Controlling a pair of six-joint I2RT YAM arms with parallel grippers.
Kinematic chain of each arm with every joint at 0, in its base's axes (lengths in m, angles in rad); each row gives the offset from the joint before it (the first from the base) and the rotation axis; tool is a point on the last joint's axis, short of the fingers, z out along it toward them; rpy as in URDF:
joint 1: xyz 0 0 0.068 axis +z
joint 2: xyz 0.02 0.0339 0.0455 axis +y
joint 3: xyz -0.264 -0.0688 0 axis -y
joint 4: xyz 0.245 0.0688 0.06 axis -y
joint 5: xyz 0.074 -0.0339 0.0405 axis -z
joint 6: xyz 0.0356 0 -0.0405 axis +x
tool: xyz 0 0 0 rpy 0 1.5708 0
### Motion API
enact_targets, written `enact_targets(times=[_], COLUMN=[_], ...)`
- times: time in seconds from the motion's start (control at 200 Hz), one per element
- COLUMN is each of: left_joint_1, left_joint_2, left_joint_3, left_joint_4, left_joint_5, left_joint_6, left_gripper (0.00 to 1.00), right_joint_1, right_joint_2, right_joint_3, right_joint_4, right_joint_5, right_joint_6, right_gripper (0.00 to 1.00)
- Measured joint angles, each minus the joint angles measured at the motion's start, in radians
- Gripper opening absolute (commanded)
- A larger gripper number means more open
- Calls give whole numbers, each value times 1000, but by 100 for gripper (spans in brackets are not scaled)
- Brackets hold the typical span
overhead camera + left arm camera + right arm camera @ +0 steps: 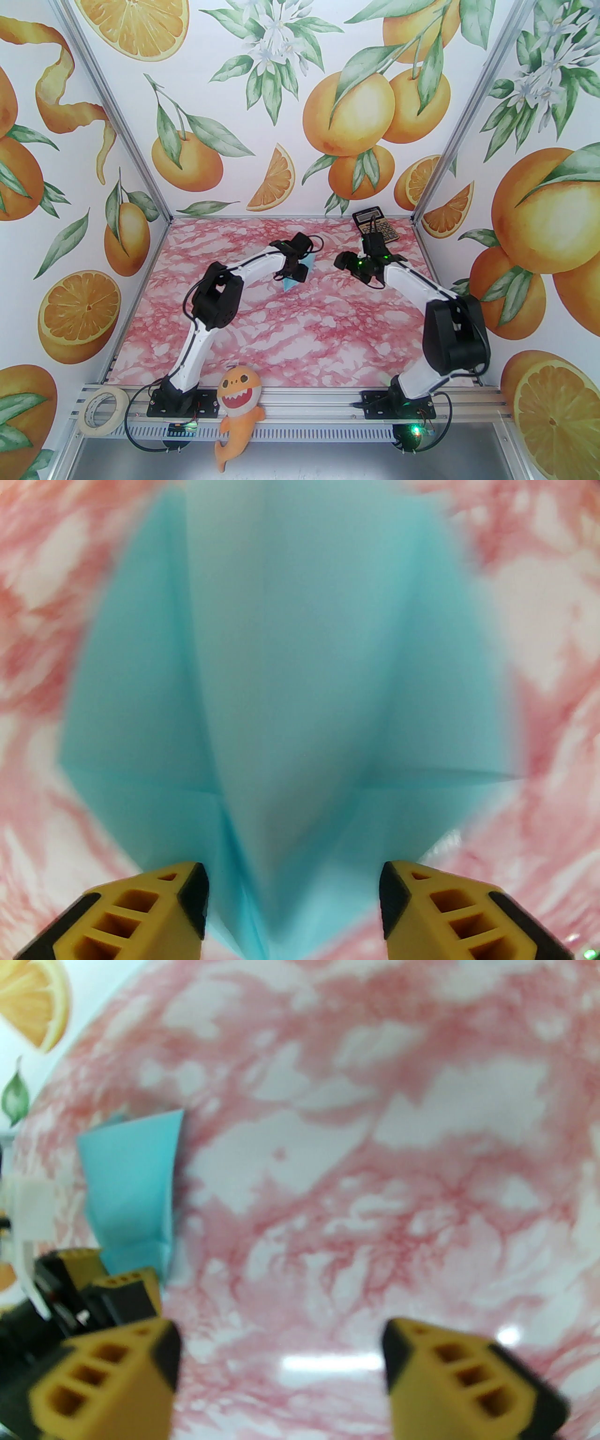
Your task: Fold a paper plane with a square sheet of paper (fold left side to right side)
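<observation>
1. Lying at the left end of the front rail: roll of cream tape (102, 411), no marking legible
2. Orange plush shark (238, 398), propped on the rail between the arm bases
3. Left gripper (300, 271) (294, 892): jaws spread apart, one yellow finger on each side of the paper's near point, gripping nothing
4. Square sheet of paper (289, 283) (300, 667) (131, 1185): pale blue, partly folded, lying on the pink marbled table (281, 337) beneath the left gripper; raised centre ridge narrowing to a point, one cross crease, surface unprinted
5. Right gripper (370, 262) (281, 1363): jaws wide apart over bare table, right of the paper and apart from it
6. Black-and-gold calculator (375, 226), back right of the table; lettering too small to read
</observation>
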Motion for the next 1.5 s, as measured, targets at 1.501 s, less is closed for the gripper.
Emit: enact_targets(times=[1.501], left_joint_1=[600], left_joint_2=[-620], left_joint_3=[-1459], left_joint_4=[1661], left_joint_5=[-140], left_joint_6=[427], left_gripper=[100], right_joint_1=[-34], right_joint_2=[-59], right_joint_3=[-807], right_joint_4=[1329], right_joint_5=[482], right_joint_6=[-535], right_gripper=[100])
